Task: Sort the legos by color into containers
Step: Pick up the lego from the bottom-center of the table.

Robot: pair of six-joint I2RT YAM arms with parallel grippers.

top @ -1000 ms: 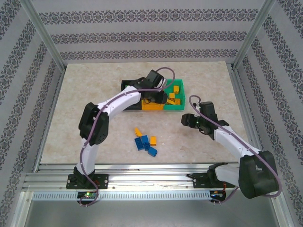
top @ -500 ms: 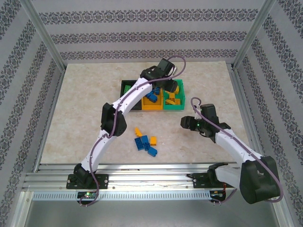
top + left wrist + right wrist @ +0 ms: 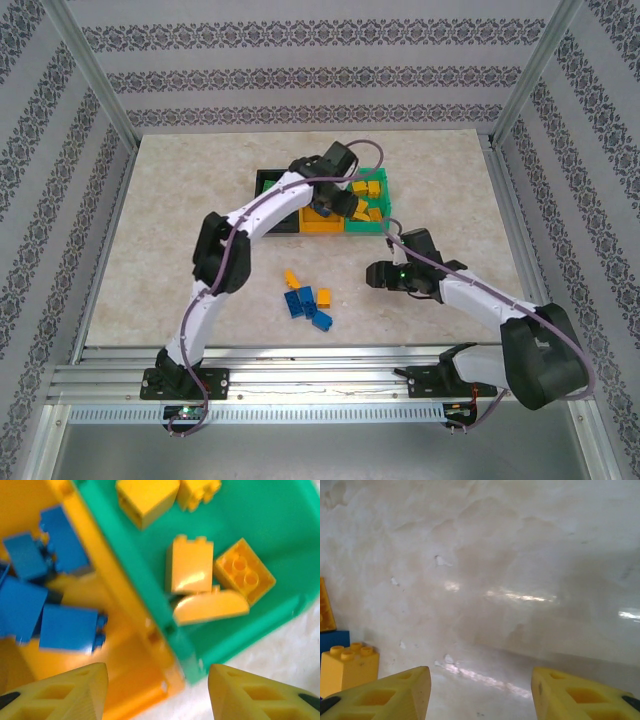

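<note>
Hovering empty, jaws apart, over a wall of the orange bin, the left tool may snag it, while the right tool, also apart, may scatter legos before that bin.

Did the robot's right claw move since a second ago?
Yes. The right claw has slid left and nearer, away from the small green plastic bin, toward the loose blue and yellow bricks.

Blue legos and yellow legos show against an orange bin, green bin and black bin (table marbled beige).
</note>
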